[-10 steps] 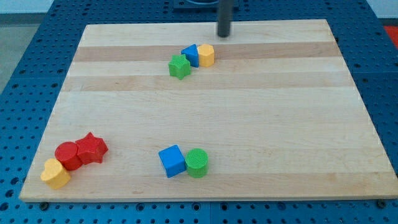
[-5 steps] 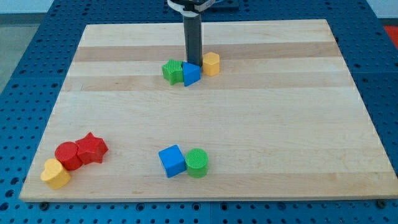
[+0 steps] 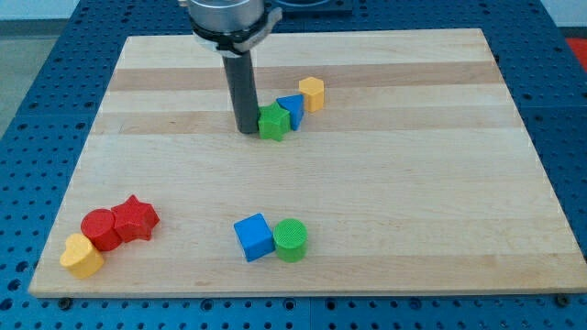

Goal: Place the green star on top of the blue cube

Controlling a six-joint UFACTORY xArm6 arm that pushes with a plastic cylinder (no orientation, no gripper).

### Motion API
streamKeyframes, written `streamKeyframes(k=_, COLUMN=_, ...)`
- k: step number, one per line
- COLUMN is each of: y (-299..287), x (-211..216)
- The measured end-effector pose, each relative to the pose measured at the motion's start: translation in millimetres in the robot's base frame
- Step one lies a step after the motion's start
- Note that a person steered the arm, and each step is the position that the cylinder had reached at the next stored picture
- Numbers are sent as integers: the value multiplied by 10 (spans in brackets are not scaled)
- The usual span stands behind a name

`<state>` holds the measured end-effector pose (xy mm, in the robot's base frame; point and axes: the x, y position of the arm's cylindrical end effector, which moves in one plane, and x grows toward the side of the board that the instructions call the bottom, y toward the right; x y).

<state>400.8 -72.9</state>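
The green star [image 3: 272,122] lies in the upper middle of the board, touching a small blue block [image 3: 292,109] on its upper right. The blue cube [image 3: 253,236] lies well below, near the view's bottom, with a green cylinder [image 3: 291,239] touching its right side. My tip [image 3: 247,130] stands right against the green star's left side.
A yellow block [image 3: 312,93] sits just up and right of the small blue block. At the view's lower left lie a red star [image 3: 136,218], a red cylinder [image 3: 99,229] and a yellow heart-like block [image 3: 82,257], all close together.
My tip came down from the board's top edge, passed between the blocks, and now stands left of the green star. The green star and small blue block shifted down and apart from the yellow block.
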Motion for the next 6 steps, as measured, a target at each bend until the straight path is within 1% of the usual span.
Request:
streamKeyframes(k=1, y=-133, x=-195)
streamKeyframes(k=2, y=-116, x=-576)
streamKeyframes(k=3, y=186, x=-703)
streamKeyframes(k=4, y=270, x=-517)
streamKeyframes(k=6, y=-67, x=92)
